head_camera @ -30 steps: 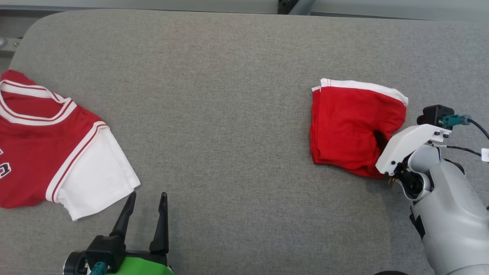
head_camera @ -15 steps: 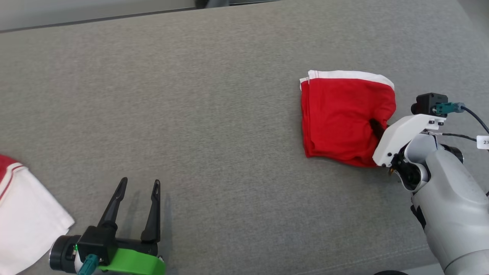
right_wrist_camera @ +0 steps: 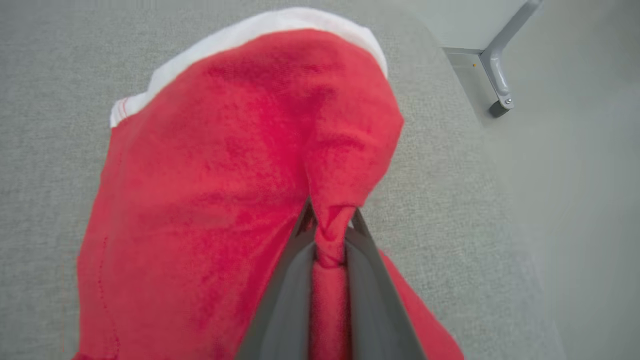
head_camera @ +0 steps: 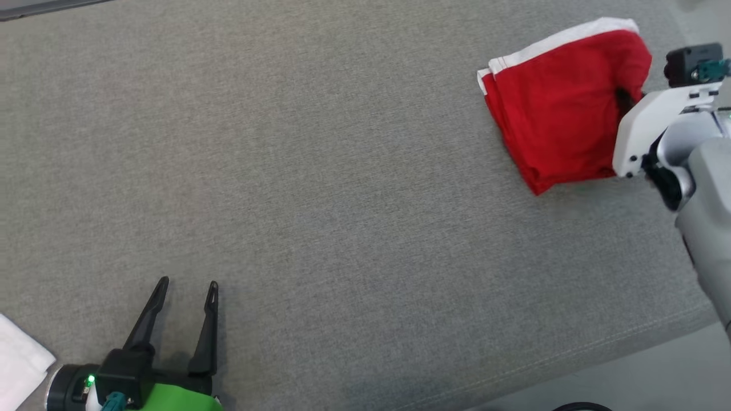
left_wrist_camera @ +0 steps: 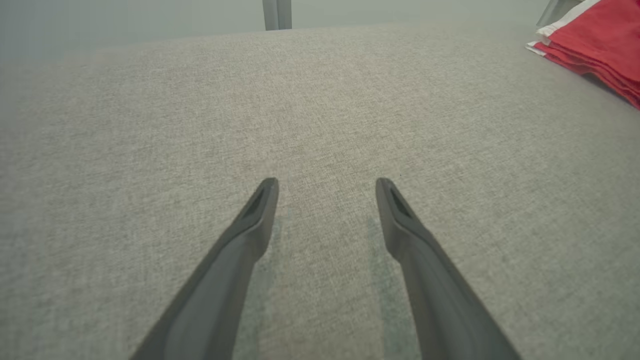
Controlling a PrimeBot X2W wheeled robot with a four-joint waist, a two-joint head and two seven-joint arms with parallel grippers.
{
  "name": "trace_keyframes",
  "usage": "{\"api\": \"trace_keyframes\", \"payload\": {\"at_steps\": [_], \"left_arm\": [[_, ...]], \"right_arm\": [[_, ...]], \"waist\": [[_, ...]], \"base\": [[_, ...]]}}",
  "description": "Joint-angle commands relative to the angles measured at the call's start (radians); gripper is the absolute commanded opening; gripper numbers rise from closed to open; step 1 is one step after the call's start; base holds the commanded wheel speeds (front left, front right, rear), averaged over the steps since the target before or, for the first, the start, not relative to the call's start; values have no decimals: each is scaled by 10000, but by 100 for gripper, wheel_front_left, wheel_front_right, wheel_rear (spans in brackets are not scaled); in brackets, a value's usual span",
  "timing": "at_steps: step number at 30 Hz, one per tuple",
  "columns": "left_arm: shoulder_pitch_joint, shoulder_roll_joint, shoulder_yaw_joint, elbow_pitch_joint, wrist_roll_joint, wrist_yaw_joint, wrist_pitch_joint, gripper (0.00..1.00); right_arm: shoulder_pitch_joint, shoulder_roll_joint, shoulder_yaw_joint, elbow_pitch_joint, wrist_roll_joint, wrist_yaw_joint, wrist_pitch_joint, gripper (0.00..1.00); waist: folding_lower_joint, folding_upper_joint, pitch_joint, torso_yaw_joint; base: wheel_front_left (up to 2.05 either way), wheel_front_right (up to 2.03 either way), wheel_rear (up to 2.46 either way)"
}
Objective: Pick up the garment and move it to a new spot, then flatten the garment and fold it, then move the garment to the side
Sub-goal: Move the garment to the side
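Though cropped, maybe cloth (head_camera: pixel 20 365) beside claw (head_camera: pixel 189 282).

red garment (head_camera: pixel 562 114): one, white band along one edge. white cloth (head_camera: pixel 20 365): one corner at frame edge. fabric pieces: two in all. grippers: two, left gripper (head_camera: pixel 188 282) and right gripper (right_wrist_camera: pixel 331 210). dark fingers (left_wrist_camera: pixel 250 235): two per gripper, four in all. grey padded table (head_camera: pixel 342 171): one. metal leg (right_wrist_camera: pixel 497 82): one. grey post (left_wrist_camera: pixel 277 12): one.

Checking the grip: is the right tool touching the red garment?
Touching. The right wrist view shows the right tool pinching a fold of the red garment.
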Motion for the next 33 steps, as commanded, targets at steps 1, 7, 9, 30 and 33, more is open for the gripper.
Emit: {"api": "trace_keyframes", "payload": {"at_steps": [1, 7, 9, 30, 33], "left_arm": [[141, 60, 67, -11, 6, 30, -2, 100], [392, -18, 561, -246, -173, 178, -2, 100], [383, -40, 735, -354, -231, 214, -2, 100], [-232, -272, 1370, -496, -298, 135, -2, 100], [-323, -434, 1269, -183, -325, 92, -2, 100]], "right_arm": [[-156, -112, 64, 50, -114, -14, 68, 0], [-970, -1430, 289, 660, -858, -15, 512, 0], [-1159, -1696, 111, 852, -928, -15, 607, 0], [-1750, -2074, -1134, 978, -2820, -15, -818, 100], [-1256, -1884, -1145, 286, -2570, -15, -1812, 100]], "waist": [[-1, -1, 226, 402], [-1, -1, 376, 1263], [-1, -1, 526, 1507], [-1, -1, 423, 1175], [-1, -1, -281, 1229]], "base": [[0, 0, 0], [0, 0, 0], [0, 0, 0], [0, 0, 0], [0, 0, 0]]}}
